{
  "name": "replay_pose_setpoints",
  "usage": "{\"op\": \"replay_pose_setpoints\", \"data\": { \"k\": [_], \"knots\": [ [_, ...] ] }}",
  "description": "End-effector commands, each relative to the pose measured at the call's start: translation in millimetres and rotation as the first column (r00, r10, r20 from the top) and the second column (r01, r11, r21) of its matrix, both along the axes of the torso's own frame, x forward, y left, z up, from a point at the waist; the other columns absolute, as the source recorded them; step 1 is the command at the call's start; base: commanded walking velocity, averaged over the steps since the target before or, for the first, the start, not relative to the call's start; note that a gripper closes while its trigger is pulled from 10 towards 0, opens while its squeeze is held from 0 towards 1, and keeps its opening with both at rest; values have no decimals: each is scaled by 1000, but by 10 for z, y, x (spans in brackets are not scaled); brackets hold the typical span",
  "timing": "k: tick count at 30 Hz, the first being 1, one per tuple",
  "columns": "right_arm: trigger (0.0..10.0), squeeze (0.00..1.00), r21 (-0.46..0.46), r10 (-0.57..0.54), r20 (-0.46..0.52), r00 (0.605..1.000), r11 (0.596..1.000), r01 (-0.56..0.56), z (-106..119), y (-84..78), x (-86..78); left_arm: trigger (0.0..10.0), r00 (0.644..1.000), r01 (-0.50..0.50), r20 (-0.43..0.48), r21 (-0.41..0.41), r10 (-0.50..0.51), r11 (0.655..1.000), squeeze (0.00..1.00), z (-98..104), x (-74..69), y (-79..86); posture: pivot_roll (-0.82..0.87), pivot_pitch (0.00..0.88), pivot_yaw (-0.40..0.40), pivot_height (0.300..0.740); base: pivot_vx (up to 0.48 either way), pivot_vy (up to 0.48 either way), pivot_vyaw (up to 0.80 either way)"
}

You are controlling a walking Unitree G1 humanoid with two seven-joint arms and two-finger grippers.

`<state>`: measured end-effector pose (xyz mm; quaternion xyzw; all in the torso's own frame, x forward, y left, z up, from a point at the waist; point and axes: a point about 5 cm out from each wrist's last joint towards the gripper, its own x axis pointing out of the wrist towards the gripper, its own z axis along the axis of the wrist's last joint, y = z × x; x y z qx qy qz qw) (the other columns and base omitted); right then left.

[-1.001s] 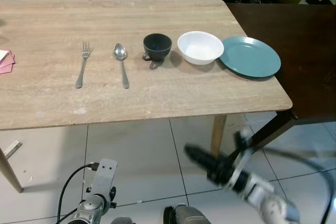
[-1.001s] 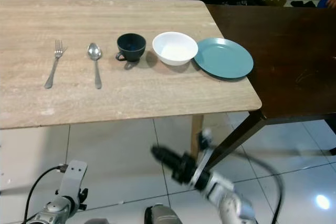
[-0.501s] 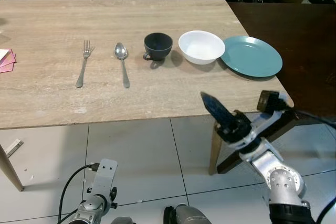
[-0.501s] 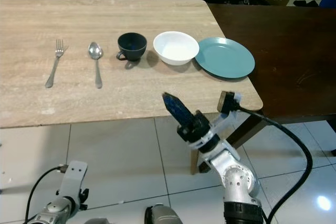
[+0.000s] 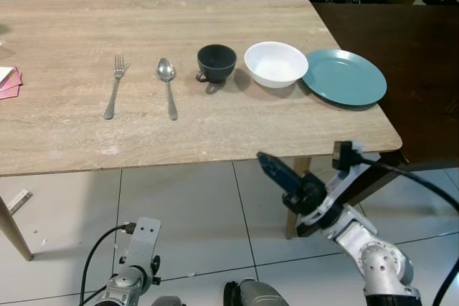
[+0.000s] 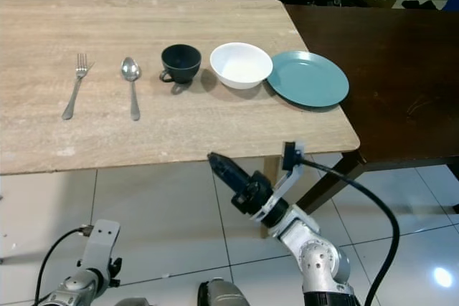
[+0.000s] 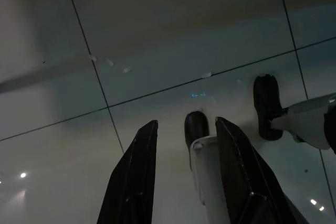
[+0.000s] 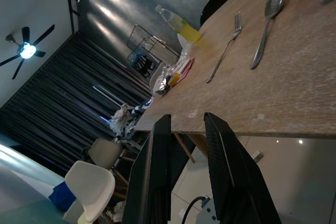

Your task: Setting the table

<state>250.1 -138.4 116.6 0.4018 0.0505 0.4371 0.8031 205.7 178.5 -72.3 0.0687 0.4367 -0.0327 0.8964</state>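
Note:
On the light wooden table (image 5: 215,127) a fork (image 5: 115,87), a spoon (image 5: 166,84), a dark cup (image 5: 216,62), a white bowl (image 5: 275,64) and a teal plate (image 5: 344,77) lie in a row from left to right. My right gripper (image 5: 267,161) hovers in front of the table's near edge, just below it, under the bowl, pointing up and left. Its fingers (image 8: 157,171) are open with nothing between them; beyond them are the fork (image 8: 226,51) and spoon (image 8: 265,30). My left gripper (image 7: 186,124) hangs idle over the floor, open and empty.
A dark brown table (image 5: 423,69) adjoins on the right. A wooden table leg (image 5: 297,177) stands just behind my right gripper. Pink paper (image 5: 7,82) lies at the table's left edge. Tiled floor (image 5: 179,213) spreads below. A bottle (image 8: 176,22) stands far along the table.
My right arm swung up from low over the floor to the table's near edge, then dropped a little and shifted left. The tableware has not moved.

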Motion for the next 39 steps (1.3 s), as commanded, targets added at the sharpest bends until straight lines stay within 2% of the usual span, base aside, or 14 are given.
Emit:
{"op": "replay_pose_setpoints", "data": {
  "k": [1,13,16,21,23,26,29,33,37,39],
  "knots": [
    [10000,0,-3,-8,-23,1000,1000,8,-32,1,-24,10000,1000,-3,-27,0,3,1000,0,-37,-65,11,15,68,-10,740,0,0,0],
    [10000,0,-63,-18,-17,1000,998,17,-74,81,-46,10000,997,-39,-65,-32,37,999,0,-62,-96,-11,10,58,-10,740,0,0,0],
    [10000,0,-61,-15,-13,1000,998,14,-68,90,-54,10000,999,-20,-40,12,20,1000,0,-46,-73,10,10,58,-11,740,0,0,0],
    [10000,0,-38,5,-15,1000,999,-5,-67,94,-93,10000,1000,3,-31,5,-3,1000,0,-44,-69,-24,11,64,-8,740,0,0,0],
    [10000,0,-40,7,-11,1000,999,-7,-67,100,-105,10000,998,40,-40,-18,-40,999,0,-51,-79,-65,10,67,-7,740,0,0,0],
    [10000,0,-38,7,-9,1000,999,-7,-69,104,-117,10000,996,73,-43,-5,-73,997,0,-57,-90,-82,10,67,-7,740,0,0,0],
    [10000,0,-36,11,-10,1000,999,-12,-74,112,-131,10000,997,55,-51,-8,-55,998,0,-67,-107,-73,7,64,-4,740,0,0,0],
    [10000,0,-8,80,-46,996,997,-81,-84,152,-181,10000,998,10,-62,2,-10,1000,0,-73,-117,-25,5,64,-3,740,0,0,0],
    [10000,0,73,187,-114,976,981,-179,-75,176,-250,10000,996,-38,-77,-40,35,998,0,-70,-111,-5,4,68,-5,740,0,0,0],
    [10000,0,17,151,-152,977,988,-150,-154,163,-218,10000,996,-59,-77,-64,54,996,0,-65,-101,-8,4,71,-6,740,0,0,0]
  ]
}}
